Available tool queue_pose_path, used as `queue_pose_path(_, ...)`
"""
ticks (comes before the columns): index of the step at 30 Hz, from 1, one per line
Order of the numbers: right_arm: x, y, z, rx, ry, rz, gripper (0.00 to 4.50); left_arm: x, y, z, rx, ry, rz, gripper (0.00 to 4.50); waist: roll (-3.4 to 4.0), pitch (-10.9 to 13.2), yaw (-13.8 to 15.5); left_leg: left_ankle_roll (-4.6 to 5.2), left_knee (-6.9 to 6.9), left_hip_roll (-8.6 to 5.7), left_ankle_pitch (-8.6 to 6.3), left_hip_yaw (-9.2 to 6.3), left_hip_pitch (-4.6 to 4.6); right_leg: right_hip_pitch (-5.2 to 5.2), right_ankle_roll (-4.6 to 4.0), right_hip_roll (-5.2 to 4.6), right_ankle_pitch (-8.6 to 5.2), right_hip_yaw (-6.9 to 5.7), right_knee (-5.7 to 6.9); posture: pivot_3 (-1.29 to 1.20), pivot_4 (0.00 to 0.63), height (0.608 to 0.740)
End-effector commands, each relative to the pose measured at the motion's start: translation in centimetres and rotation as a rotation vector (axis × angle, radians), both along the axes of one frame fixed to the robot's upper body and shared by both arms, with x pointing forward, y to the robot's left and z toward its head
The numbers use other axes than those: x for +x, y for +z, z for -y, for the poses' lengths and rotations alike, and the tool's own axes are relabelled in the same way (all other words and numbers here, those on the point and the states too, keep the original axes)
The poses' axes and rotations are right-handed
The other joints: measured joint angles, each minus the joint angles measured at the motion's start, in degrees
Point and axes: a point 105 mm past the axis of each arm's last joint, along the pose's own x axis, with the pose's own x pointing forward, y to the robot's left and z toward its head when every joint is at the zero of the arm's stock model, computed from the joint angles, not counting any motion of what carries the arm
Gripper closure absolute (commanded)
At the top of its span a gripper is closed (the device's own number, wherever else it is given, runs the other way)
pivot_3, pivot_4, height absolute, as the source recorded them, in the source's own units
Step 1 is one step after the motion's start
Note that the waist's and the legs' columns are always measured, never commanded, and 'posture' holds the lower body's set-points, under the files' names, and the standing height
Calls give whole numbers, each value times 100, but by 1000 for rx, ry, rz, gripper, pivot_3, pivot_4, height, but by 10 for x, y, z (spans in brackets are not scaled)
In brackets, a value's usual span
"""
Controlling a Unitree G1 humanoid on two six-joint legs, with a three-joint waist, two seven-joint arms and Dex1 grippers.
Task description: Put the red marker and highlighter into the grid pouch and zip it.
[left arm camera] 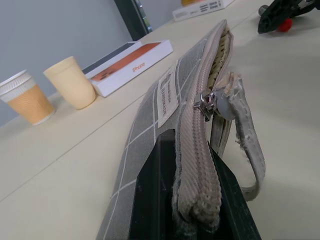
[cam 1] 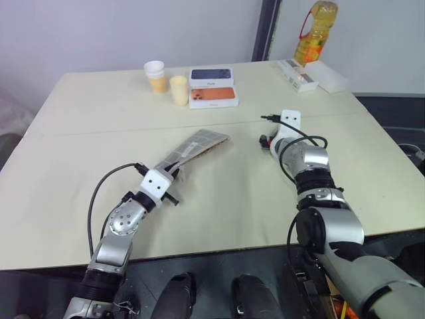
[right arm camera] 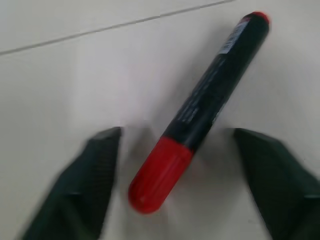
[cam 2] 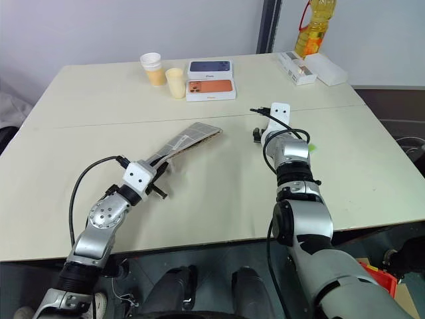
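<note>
Currently the left gripper (cam 1: pixel 174 174) is clamped on one end of the grid pouch (cam 1: pixel 192 147), fingers pressed together on the fabric just below the zipper edge. Pouch sticks out from the gripper, tilted, its far end toward the table (cam 1: pixel 99 113) middle. Zipper pull (left arm camera: pixel 207 100) sits partway along; the stretch past it gapes open.

Right gripper (right arm camera: pixel 175 165) is over the red marker (right arm camera: pixel 200 110), fingers spread, one on each side, not touching it. Marker lies flat on the table, red cap end nearest the gripper, between the fingertips.

Can't make out the highlighter for sure.

Far side of the table: two paper cups (cam 1: pixel 155 75), orange box (cam 1: pixel 213 97), dark box (cam 1: pixel 211 76).
</note>
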Motion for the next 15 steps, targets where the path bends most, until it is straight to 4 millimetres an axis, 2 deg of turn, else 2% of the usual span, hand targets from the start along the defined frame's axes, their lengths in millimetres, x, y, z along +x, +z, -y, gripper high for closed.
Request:
queue_pose_path(1,5,15,-1,-16,-7,45,2970,-3,10,0,-12,3,42,4500,0,0,-8,0,0,0,0,0,0,0,0,0,0,0,0,0,150,740)
queue_pose_path(3,5,16,-1,-11,-9,52,4011,-3,10,-1,-14,7,42,4500,0,0,-14,0,0,1,0,0,0,0,0,1,0,1,0,0,150,740)
queue_pose_path(4,5,18,-2,-11,-4,65,4097,-2,11,-1,-21,10,41,4500,0,0,-11,0,-1,2,0,0,1,0,0,2,0,0,0,0,150,740)
queue_pose_path(6,5,29,-5,-42,47,126,4096,-1,13,-3,-42,20,43,4500,1,0,-9,0,-1,2,0,0,1,0,0,2,0,0,0,0,150,740)
queue_pose_path(10,-7,64,-21,-280,309,324,4096,3,21,-9,-122,46,41,4500,4,2,3,2,0,1,-1,0,-1,-2,1,2,0,0,-1,0,150,740)
queue_pose_path(12,-28,77,-38,-433,527,445,4096,4,24,-11,-165,40,30,4500,5,3,19,2,3,1,-1,-2,-4,-2,2,7,-1,-2,-2,0,150,740)
queue_pose_path(15,-64,79,-59,-540,806,521,4096,4,25,-11,-183,12,15,4500,4,3,21,4,5,-1,-3,-3,-5,2,7,7,-3,-6,-5,0,150,740)
